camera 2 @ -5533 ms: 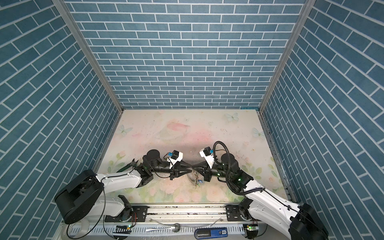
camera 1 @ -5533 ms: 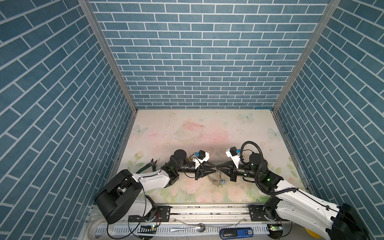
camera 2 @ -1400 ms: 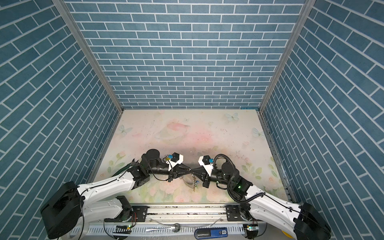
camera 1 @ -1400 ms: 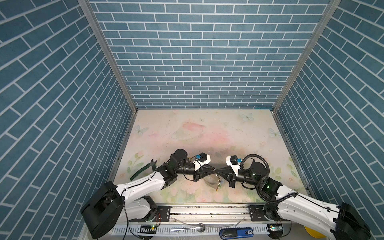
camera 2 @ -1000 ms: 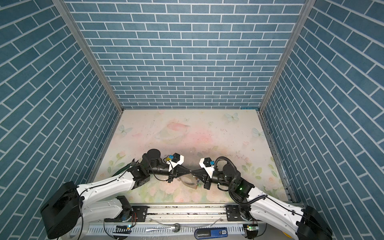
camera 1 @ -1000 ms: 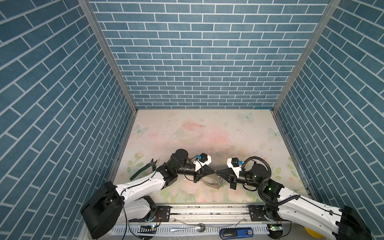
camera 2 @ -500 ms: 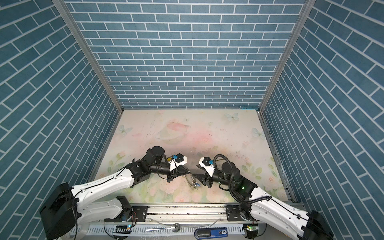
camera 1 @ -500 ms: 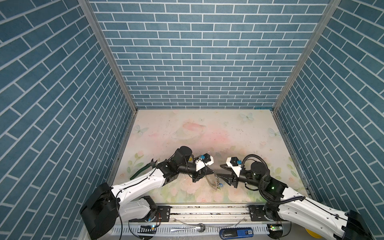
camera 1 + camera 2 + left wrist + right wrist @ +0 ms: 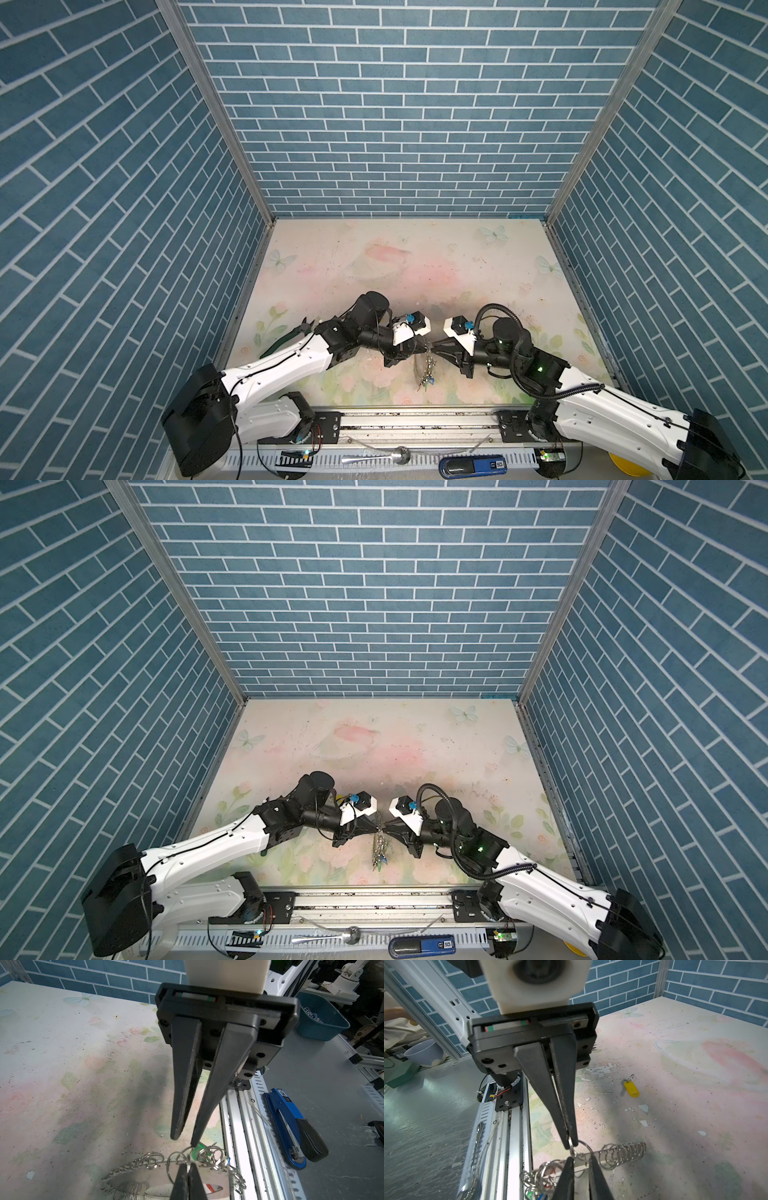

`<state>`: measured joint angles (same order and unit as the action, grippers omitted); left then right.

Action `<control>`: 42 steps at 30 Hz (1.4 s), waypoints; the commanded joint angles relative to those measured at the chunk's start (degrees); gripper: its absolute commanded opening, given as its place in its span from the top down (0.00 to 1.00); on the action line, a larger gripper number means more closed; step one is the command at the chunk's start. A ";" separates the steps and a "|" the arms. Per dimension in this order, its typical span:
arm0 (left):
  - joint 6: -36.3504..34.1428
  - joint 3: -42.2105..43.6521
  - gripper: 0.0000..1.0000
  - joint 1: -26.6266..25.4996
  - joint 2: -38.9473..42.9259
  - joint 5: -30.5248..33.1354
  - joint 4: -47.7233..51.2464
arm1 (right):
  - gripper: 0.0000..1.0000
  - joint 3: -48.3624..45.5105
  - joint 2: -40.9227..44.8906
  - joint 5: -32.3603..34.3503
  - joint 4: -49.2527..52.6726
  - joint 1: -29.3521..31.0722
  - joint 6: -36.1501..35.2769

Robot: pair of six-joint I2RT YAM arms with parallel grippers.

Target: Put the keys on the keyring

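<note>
A: Entry. The keyring is held up between both hands at about 6 o'clock on the surface, close to its front edge. The left hand is pressed together, pinching one small ring of the chain.

B: And the right hand?

A: Tip to tip with the left. Its fingers stand slightly spread. A ring loop sits between them, yet nothing looks clamped. Several tagged keys dangle at 6 o'clock of the pinch; whether they touch the surface I cannot tell. One yellow-tagged key lies flat, well apart, toward 10 o'clock of the hands.

B: My reading: the right hand is taking a second hold beside the left's pinch, to steady a ring for threading.

A: Agreed, as a judgement. To do it well, close on a single ring, not on two neighbours, since the chain is crowded there. Bite the wire near the fingertips, just beside the left's pinch, so the ring cannot swivel.

B: Risks?

A: Pulling the hands apart would tug the thin ring out of the left's pinch, so hold both level. Thin steel wire may slip between the pads. Close slowly and check that the hoop does not sag.
</note>
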<state>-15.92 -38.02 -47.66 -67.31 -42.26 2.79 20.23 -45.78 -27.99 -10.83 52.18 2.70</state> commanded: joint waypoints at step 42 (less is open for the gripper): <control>2.03 2.74 0.85 -0.33 2.27 -1.52 -6.27 | 1.00 -0.80 2.43 3.90 -5.65 2.93 1.25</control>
<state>-14.35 -36.67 -47.66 -66.00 -43.94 -0.93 21.45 -45.21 -25.61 -11.20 54.76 2.76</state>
